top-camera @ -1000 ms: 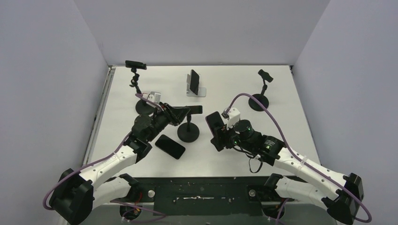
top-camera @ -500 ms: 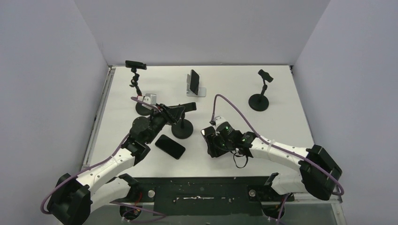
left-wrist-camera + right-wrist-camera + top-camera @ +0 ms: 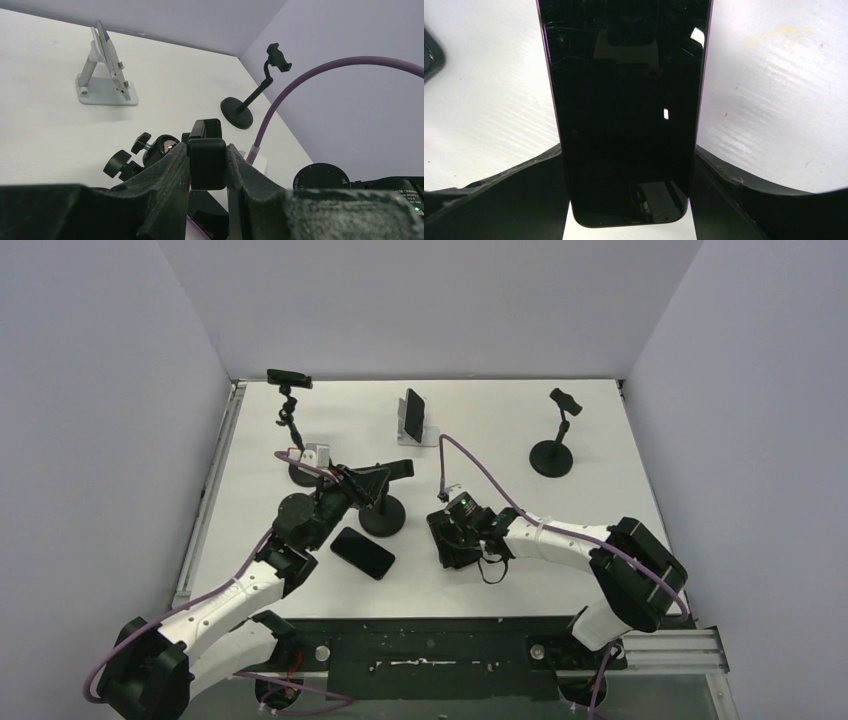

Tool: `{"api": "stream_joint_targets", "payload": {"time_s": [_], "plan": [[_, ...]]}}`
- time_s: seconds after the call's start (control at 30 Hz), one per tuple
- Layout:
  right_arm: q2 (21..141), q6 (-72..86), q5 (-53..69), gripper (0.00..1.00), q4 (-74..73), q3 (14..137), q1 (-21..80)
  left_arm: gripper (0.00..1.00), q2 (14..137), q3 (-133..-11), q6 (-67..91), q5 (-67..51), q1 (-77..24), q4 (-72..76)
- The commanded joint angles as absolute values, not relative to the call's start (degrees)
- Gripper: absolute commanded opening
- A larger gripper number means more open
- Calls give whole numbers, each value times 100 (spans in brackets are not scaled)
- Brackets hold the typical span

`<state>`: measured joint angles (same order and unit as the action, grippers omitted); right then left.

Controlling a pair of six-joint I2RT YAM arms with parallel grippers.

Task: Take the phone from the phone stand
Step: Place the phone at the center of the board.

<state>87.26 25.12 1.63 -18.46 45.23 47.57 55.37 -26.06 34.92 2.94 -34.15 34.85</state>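
Gripping from both sides, the right gripper [image 3: 629, 175] has its black fingers clamped on the long edges of the dark glossy smartphone with a purple rim [image 3: 624, 95]. That phone is out of any holder and sits low over the white tabletop [image 3: 600, 430], right of the centre. I cannot tell whether it touches the surface.

The left gripper [image 3: 377, 480] is closed on the clamp head [image 3: 206, 162] of the black round-based phone stand [image 3: 384, 517].

A silver folding stand [image 3: 424, 434] at the back carries a dark phone leaning in it [image 3: 412, 412]. The tall black jointed stand [image 3: 291, 418] at the back left holds no phone in its top clamp [image 3: 288, 377]. A black gooseneck stand [image 3: 552, 454] is at the back right. One more black phone lies flat on the table [image 3: 362, 552] just in front of the gripped stand.

Compared with a second ago, the right arm has folded inward and brought the phone down and slightly left. The left arm has dragged the stand's base a little toward the back left, with its grip unchanged.
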Motion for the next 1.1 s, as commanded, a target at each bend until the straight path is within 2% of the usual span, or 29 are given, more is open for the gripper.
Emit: {"api": "stream_joint_targets", "payload": {"time_s": [0.0, 0.17, 0.3, 0.77, 1.07], "plan": [[8827, 2519, -249, 15, -1802, 4736, 4794, 0, 5333, -2648, 3322, 323, -3393, 4111], [8940, 2572, -329, 42, -1795, 4651, 4846, 0, 5318, -2611, 3295, 321, -3393, 4110], [8980, 2610, -360, 57, -1792, 4617, 4860, 0, 5307, -2597, 3279, 299, -3393, 4077], [9149, 2751, -371, 78, -1763, 4562, 4933, 0, 5312, -2564, 3304, 255, -3393, 4071], [9181, 2817, -367, 84, -1701, 4544, 4987, 0, 5314, -2547, 3305, 248, -3393, 4081]]}}
